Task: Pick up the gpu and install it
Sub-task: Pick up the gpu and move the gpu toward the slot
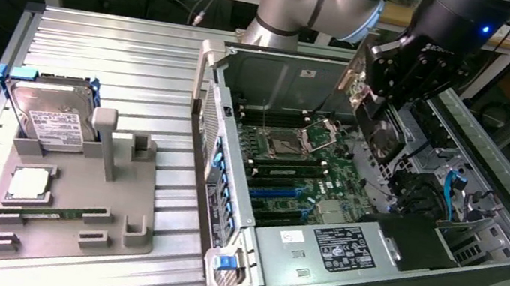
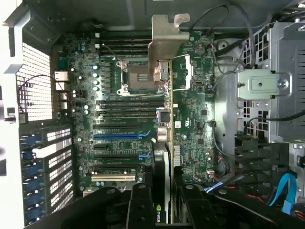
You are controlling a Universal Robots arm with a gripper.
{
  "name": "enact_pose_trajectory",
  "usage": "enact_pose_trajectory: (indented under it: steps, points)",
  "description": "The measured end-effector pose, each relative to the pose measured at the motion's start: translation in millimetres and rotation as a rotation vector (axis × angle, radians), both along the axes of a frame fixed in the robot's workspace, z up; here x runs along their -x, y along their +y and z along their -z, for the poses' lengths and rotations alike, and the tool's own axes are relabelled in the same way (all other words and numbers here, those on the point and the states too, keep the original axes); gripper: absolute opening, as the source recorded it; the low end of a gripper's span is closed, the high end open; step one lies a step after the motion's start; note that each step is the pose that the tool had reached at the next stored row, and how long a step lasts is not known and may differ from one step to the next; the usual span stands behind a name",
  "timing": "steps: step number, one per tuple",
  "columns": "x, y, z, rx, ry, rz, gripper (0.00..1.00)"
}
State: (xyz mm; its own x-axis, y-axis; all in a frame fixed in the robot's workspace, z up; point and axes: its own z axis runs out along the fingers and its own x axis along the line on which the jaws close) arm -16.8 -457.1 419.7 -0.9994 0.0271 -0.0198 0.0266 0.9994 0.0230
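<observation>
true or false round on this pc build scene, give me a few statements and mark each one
1. The gripper is closed on the gpu. True.
2. The gpu is already seated in a slot. False: it hangs in the gripper over the motherboard, not plugged in.
3. The hard drive stands in the grey fixture, on the exterior view's left of the computer case. True.
4. The computer case is closed up. False: its side is open and the motherboard is exposed.
</observation>
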Motion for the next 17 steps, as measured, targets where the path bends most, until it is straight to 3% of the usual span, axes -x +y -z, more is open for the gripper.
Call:
enact_pose_trajectory:
  steps: [3, 17]
  points:
    - [-5.8, 0.0, 0.0, 0.0000, -0.0001, 0.000, 0.27]
    - [-8.5, 0.0, 0.0, 0.0000, 0.0000, 0.000, 0.27]
